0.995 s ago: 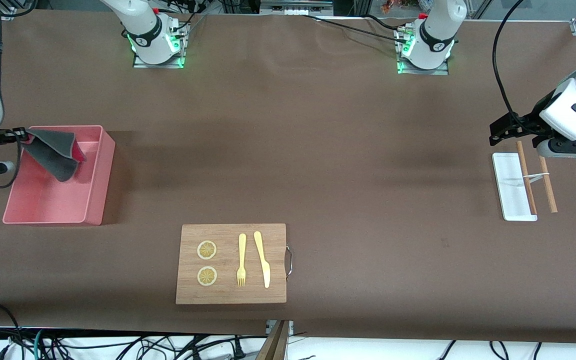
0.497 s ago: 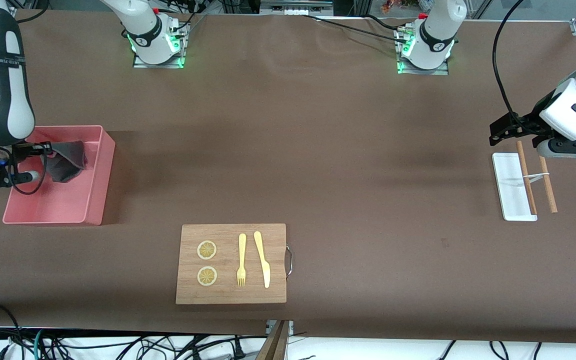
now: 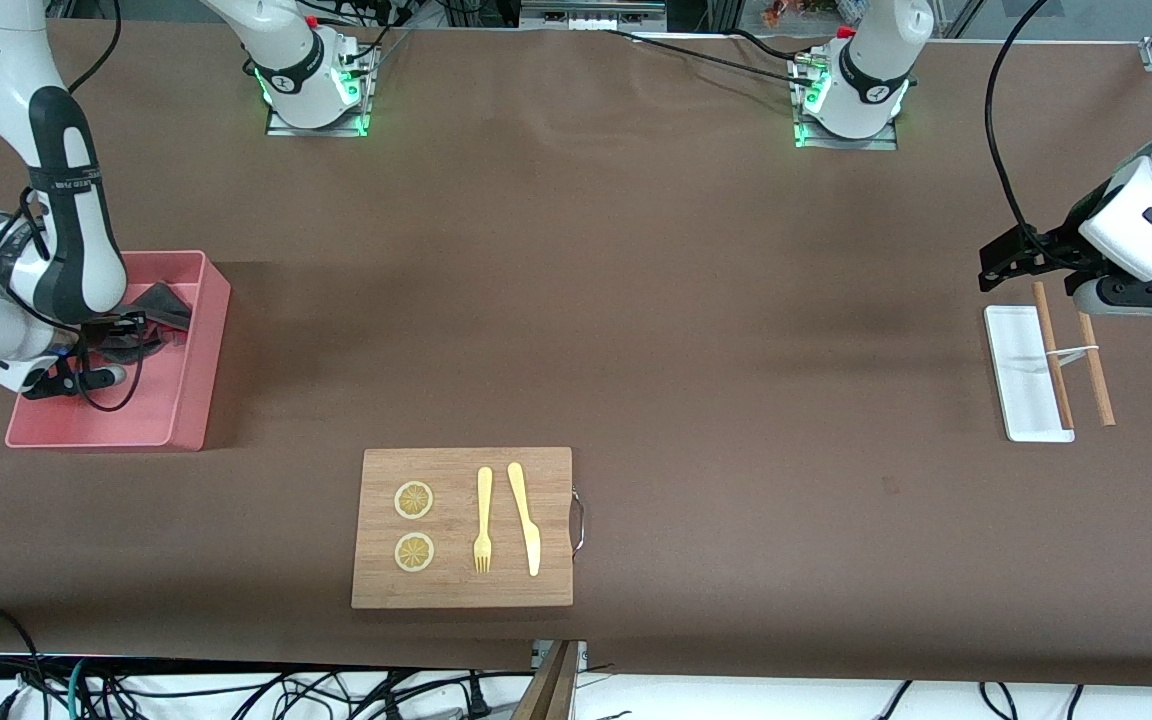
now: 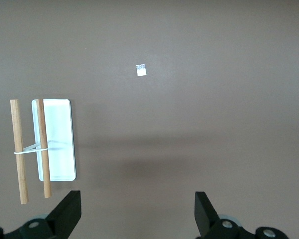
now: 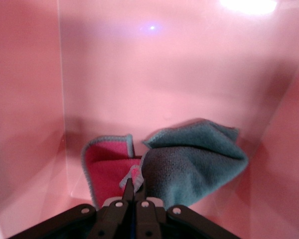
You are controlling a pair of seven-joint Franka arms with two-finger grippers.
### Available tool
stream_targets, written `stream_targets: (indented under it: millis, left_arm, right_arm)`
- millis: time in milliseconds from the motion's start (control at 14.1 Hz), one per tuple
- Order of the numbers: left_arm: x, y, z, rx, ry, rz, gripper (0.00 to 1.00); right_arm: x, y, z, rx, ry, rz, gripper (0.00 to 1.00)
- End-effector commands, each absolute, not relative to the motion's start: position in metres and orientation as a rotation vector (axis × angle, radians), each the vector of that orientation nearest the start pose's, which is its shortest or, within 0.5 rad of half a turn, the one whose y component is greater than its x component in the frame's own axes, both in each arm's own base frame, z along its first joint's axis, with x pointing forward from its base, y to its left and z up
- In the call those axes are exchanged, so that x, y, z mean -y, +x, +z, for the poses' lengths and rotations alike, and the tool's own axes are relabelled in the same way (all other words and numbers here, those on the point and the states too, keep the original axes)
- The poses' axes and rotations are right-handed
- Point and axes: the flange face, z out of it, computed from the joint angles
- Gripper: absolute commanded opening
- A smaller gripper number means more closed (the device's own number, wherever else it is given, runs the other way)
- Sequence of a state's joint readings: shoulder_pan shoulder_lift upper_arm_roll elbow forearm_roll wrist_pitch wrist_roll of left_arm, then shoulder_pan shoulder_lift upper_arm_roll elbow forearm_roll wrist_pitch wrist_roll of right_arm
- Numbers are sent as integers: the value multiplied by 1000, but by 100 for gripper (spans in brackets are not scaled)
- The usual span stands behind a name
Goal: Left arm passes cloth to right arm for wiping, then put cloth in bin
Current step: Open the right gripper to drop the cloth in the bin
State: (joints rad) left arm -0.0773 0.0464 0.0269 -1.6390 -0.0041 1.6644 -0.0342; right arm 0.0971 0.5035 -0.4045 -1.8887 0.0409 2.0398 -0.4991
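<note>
One cloth (image 5: 189,159) lies crumpled inside the bin (image 3: 191,400), pinched at a corner by the right gripper (image 5: 133,186); final step, judged: release, then lift straight up, walls close at 3 and 9 o'clock; left gripper (image 4: 134,219) waits spread over bare surface (image 3: 636,300).

Cloth (image 5: 189,164): small, soft, crumpled in a loose fold. Dark grey face up over most of it, magenta-pink face showing at one turned-back flap, grey trim along the edge. It is inside the bin (image 3: 191,400), its bulk down on the bin floor; one pinch of it is clamped in my right gripper (image 5: 133,188).

Bin: pink rectangular plastic tub, tall sloping walls, upright on the table at the right arm's end.
</note>
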Motion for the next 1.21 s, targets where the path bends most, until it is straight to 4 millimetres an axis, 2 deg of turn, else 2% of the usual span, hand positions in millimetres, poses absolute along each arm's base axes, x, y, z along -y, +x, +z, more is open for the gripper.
stream_targets:
  millis: [0,71,142,213,355,639,711,853,1137]
  left_arm:
    - [28,576,579,-48,-3117,32,100]
    - [28,576,579,-48,-3117,32,100]
    - [28,576,579,-48,-3117,32,100]
    - [28,576,579,-48,-3117,32,100]
    - [28,576,579,-48,-3117,32,100]
    - [28,576,579,-48,-3117,32,100]
    - [28,576,579,-48,-3117,32,100]
    - [28,576,579,-51,-3117,32,100]
    - [28,576,579,-51,-3117,32,100]
  right_arm:
    - [166,568,232,248,-3094,514,0]
    - [167,571,234,250,-3098,506,0]
    - [166,573,236,248,-3100,499,39]
    - [167,576,243,249,-3105,478,99]
    - [166,584,270,243,-3110,412,100]
    - [158,586,361,196,-3026,313,100]
    - [151,586,383,222,-3011,316,100]
    - [112,592,435,343,-2998,254,100]
    - [89,584,530,515,-3092,167,100]
